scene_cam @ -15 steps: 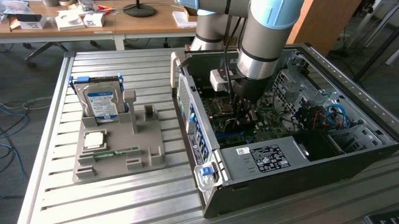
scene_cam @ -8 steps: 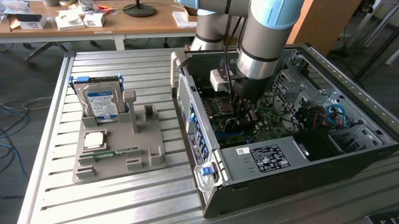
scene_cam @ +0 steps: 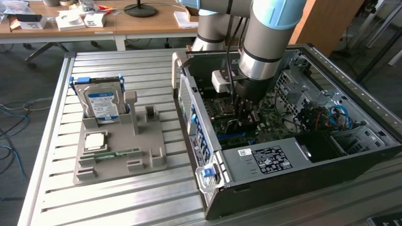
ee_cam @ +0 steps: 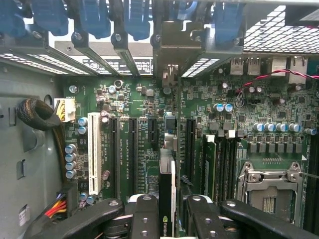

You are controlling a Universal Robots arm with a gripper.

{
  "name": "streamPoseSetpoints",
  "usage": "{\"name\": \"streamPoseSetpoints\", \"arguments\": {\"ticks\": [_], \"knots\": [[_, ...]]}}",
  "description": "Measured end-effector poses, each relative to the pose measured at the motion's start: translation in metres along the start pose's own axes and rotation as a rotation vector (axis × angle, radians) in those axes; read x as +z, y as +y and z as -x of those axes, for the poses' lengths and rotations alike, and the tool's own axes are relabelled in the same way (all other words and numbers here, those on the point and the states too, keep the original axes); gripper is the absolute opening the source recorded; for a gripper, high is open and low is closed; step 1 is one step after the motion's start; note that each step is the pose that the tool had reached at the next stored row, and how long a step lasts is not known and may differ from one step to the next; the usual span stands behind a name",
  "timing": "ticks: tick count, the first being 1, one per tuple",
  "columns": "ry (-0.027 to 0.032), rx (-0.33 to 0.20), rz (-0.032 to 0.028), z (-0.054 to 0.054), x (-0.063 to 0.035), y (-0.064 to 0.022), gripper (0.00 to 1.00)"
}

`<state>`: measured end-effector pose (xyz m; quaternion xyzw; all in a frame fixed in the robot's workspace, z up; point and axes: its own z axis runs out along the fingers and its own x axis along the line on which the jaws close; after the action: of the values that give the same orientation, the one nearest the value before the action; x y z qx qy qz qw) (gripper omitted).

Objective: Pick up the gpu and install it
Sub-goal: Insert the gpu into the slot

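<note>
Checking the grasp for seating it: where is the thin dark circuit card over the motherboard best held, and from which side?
By its upper edge, from above. The thin dark circuit card stands on edge over the green motherboard and its slots, so the gripper pinching its two flat faces should leave the slot-facing edge free.

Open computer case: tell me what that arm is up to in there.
The arm reaches down into the open computer case, and its gripper is shut on the gpu, held on edge over the green motherboard, in line with the long expansion slots. Whether the gpu is seated in a slot cannot be told. On the table at the exterior view's left, the grey parts holder has a hard drive standing in it.
</note>
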<state>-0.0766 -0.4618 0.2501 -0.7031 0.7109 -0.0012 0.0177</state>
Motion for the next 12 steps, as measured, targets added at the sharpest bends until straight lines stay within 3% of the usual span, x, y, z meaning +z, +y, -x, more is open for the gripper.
{"name": "streamPoseSetpoints", "arguments": {"ticks": [12], "knots": [[-0.0004, -0.02, 0.0004, -0.0001, 0.002, 0.0008, 0.26]]}}
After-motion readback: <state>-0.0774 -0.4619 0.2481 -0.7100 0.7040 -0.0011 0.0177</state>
